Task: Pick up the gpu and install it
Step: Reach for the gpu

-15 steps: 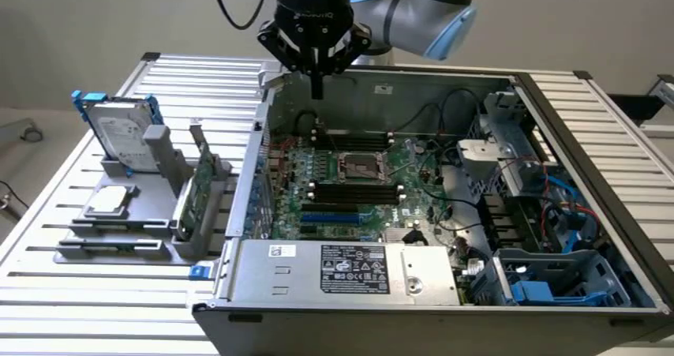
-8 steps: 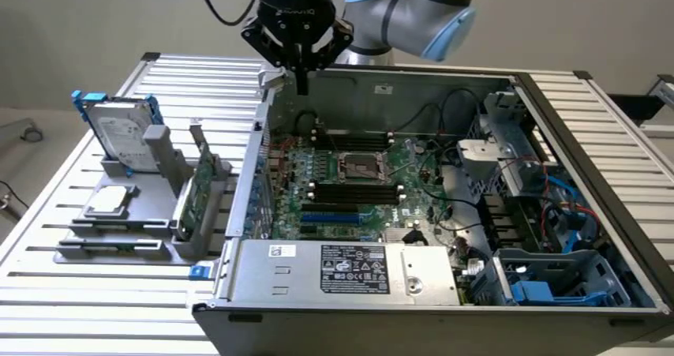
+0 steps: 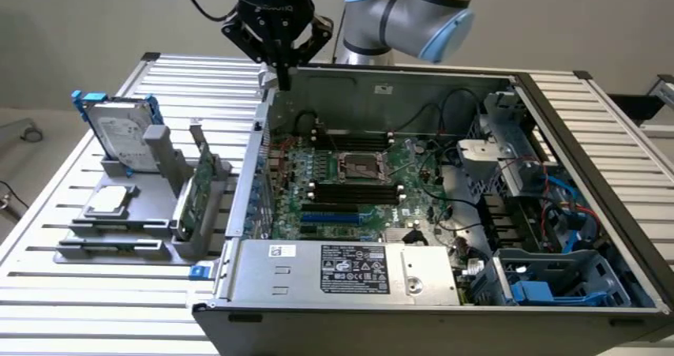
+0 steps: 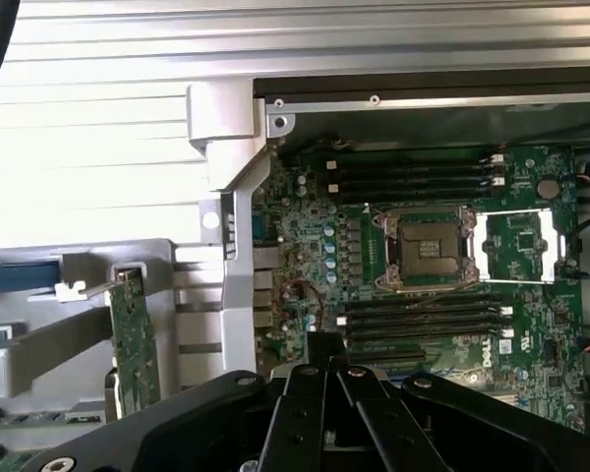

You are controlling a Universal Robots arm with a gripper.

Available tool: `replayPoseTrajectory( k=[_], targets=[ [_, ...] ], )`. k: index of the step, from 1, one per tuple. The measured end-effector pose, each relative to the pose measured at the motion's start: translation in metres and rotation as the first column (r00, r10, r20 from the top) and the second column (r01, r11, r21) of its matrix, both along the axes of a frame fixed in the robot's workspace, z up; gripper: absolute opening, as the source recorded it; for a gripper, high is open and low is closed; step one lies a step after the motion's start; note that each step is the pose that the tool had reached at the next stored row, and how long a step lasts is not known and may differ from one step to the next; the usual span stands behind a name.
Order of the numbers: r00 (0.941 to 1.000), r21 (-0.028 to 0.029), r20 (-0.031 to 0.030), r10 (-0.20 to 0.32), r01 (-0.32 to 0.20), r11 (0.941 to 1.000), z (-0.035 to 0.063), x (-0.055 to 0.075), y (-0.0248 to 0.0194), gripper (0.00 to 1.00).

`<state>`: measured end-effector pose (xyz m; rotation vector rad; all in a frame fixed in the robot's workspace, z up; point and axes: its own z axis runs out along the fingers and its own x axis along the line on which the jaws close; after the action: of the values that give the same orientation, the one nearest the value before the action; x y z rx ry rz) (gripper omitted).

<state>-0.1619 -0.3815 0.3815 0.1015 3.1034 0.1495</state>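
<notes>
We see the arm reaching down from above, its gripper point(image 3: 282, 73) pointing straight down over the far corner of the open computer case point(image 3: 421, 80). Its fingers seem pressed together, holding nothing. The gpu point(image 3: 198, 194) stands upright in the grey holder point(image 3: 116, 245) on the surface point(image 3: 200, 80), apart from the gripper.

Bright, even light bleaches the ribbed tabletop point(image 4: 88, 147) to glare in the wrist view, while the exterior view's lower right of the computer case point(image 3: 421, 80) lies shadowed.

One end of the gpu point(image 4: 134, 339) behind the black end effector point(image 4: 324, 346); arm point(image 3: 432, 16) past the exterior view's top edge.
</notes>
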Motion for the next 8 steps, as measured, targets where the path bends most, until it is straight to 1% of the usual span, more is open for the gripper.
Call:
replayPoseTrajectory(
  k=[5, 8],
  targets=[
    [1.0000, 0.0061, -0.0069, 0.000, 0.000, 1.0000, -0.0002, -0.015, 0.0037, 0.11],
    [1.0000, 0.0092, -0.0091, 0.000, 0.000, 1.0000, -0.0005, -0.025, 0.0058, 0.11]
  ],
)
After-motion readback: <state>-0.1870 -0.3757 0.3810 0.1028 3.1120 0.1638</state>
